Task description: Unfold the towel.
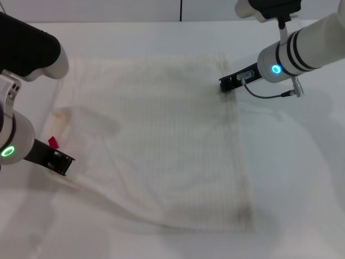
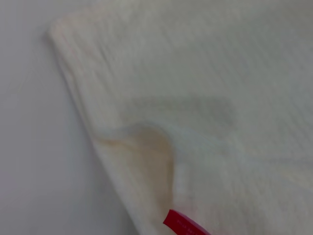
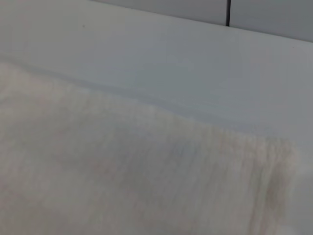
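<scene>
The cream-white ribbed towel (image 1: pixel 161 135) lies spread over the middle of the white table, roughly square. Its small red tag (image 1: pixel 52 142) sits at the left edge, where a small part of the hem is puckered and turned up (image 1: pixel 62 114). My left gripper (image 1: pixel 63 162) is raised over the towel's near left side, just beside the tag. My right gripper (image 1: pixel 223 85) is at the towel's far right corner, touching its edge. The left wrist view shows the towel (image 2: pixel 220 73), the pucker and the tag (image 2: pixel 186 226). The right wrist view shows the towel's edge (image 3: pixel 122 186).
The white table (image 1: pixel 302 178) extends to the right of and in front of the towel. A wall with a dark vertical seam (image 1: pixel 180 9) stands behind the table. A cable (image 1: pixel 269 96) hangs under my right wrist.
</scene>
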Robot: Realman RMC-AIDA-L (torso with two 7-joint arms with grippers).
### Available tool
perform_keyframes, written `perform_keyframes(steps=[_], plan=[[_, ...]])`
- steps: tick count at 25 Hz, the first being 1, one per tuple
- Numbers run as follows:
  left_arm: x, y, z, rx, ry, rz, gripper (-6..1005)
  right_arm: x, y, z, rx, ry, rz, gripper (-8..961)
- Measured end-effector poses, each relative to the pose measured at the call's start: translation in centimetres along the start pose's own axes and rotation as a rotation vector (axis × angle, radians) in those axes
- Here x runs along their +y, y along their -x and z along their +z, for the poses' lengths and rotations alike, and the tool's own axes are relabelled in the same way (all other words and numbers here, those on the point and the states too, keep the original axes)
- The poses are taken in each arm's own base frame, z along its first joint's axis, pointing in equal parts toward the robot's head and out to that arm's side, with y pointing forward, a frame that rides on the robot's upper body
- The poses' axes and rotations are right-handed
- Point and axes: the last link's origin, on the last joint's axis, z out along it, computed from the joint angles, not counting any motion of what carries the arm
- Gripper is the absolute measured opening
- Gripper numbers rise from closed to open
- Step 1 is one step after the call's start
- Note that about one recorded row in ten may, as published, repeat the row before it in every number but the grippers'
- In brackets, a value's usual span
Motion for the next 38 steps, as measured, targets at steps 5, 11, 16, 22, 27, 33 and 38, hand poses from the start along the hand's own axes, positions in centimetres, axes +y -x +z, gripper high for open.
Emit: perform_keyframes(steps=[5,11,16,22,27,33,38], plan=[[0.1,0.0,0.1,-0.005,0.000,0.008,104,-0.1,0.0,0.0,0.002,0.000,0.002,10],[-0.3,0.1,0.3,-0.009,-0.005,-0.004,107,-0.1,-0.1,0.0,0.005,0.001,0.002,11],[-0.7,-0.3,0.5,0.018,-0.008,-0.011,111,0.0,-0.1,0.0,0.009,0.004,0.000,11],[-1.4,0.4,0.5,-0.006,-0.020,-0.051,193,0.0,-0.1,0.0,0.010,0.005,-0.002,11],[-2.2,1.5,0.7,-0.047,-0.037,-0.072,396,0.0,-0.1,-0.1,0.009,0.005,-0.002,11],[-3.1,2.5,0.8,-0.069,-0.058,-0.108,616,0.0,-0.1,-0.1,0.008,0.005,-0.004,12],[-2.4,0.6,0.1,0.041,-0.053,-0.054,690,0.2,0.7,-0.7,-0.036,-0.001,-0.039,12]])
